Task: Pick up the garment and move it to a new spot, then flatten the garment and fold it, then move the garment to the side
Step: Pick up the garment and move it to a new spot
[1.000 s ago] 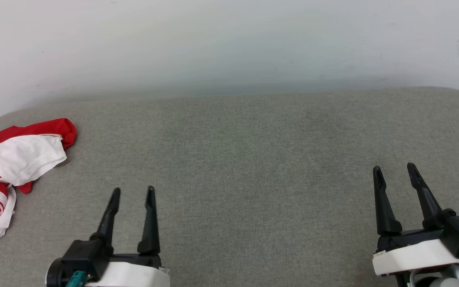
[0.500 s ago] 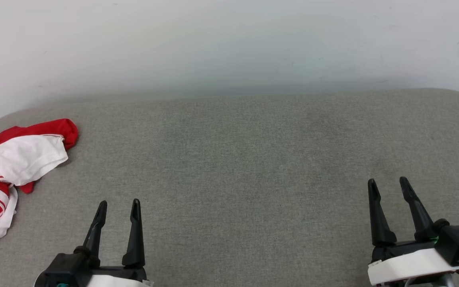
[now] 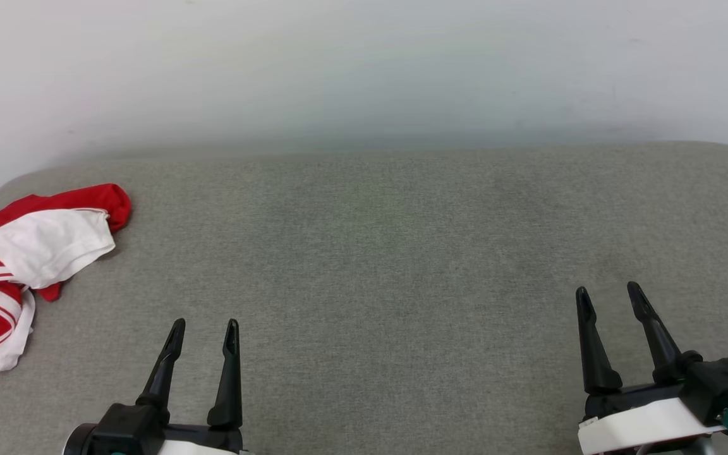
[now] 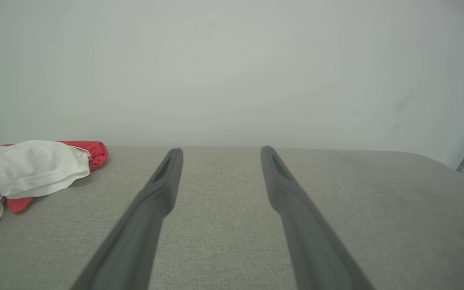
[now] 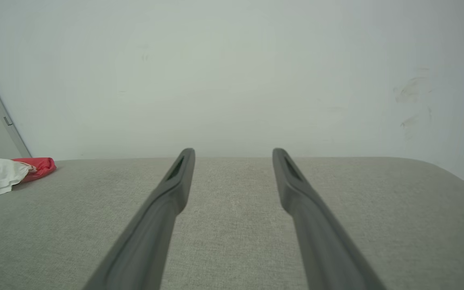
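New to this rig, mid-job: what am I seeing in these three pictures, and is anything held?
The wide picture comes from the robot's head, looking down at a grey padded surface against a pale wall. The two pairs of dark prongs at the bottom are its left tool and right tool, both open and holding nothing. The other two pictures come from wrist cameras, each looking along its own tool. The crumpled red and white garment lies at the surface's left end, apart from both tools.
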### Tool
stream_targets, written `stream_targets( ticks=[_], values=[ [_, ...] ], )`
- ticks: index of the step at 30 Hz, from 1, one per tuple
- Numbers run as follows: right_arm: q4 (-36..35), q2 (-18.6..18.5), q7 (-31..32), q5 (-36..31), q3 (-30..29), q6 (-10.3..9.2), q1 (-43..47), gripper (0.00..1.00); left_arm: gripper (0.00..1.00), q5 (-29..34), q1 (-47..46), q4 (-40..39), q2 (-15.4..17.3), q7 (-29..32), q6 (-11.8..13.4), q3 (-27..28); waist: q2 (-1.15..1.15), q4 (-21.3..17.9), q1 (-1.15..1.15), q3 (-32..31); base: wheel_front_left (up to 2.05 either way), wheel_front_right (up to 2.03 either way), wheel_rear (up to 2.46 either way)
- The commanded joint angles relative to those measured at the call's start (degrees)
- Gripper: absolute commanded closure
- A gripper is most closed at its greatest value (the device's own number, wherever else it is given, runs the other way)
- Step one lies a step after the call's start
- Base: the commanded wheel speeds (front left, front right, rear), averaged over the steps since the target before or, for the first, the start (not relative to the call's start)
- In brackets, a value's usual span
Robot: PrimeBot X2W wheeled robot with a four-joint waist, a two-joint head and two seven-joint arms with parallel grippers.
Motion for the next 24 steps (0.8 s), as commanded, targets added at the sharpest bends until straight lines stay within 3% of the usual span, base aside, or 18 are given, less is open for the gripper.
stream_targets(
  ticks=[1, 9, 24],
  values=[
    [0.06, 0.03, -0.14, 0.02, 0.06, -0.01, 0.79, 0.00, 0.00, 0.02, 0.46, -0.03, -0.08, -0.30, 0.08, 0.05, 0.00, 0.38, 0.00, -0.06, 0.00, 0.00, 0.00],
    [0.15, 0.03, -0.13, 0.79, 1.06, -0.01, 1.05, 0.00, 0.00, -0.46, 0.26, 0.23, -0.08, -0.24, 0.26, 0.25, 0.00, 4.13, 0.00, -0.24, 0.00, 0.00, 0.00],
    [0.91, 0.03, -0.13, 1.64, 5.22, -0.01, 1.50, 0.00, 0.00, 0.81, 1.39, -0.59, -0.08, -0.24, 0.02, 1.36, 0.00, 17.48, 0.00, -0.62, 0.00, 0.00, 0.00]
  ],
)
